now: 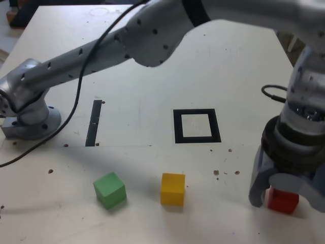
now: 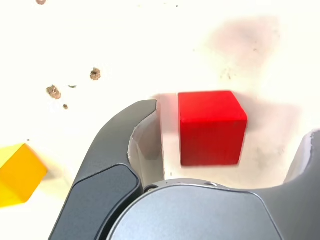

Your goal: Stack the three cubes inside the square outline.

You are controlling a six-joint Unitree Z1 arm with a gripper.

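No readable text, labels, brand marks or numbers in either view. Nothing printed on the surface (image 1: 152, 91), and the arm housing shows no lettering.

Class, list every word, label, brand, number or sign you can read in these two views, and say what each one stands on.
None: no readable text in either view.
The red cube, yellow cube and green cube have plain faces.
The square outline and gripper carry no lettering.
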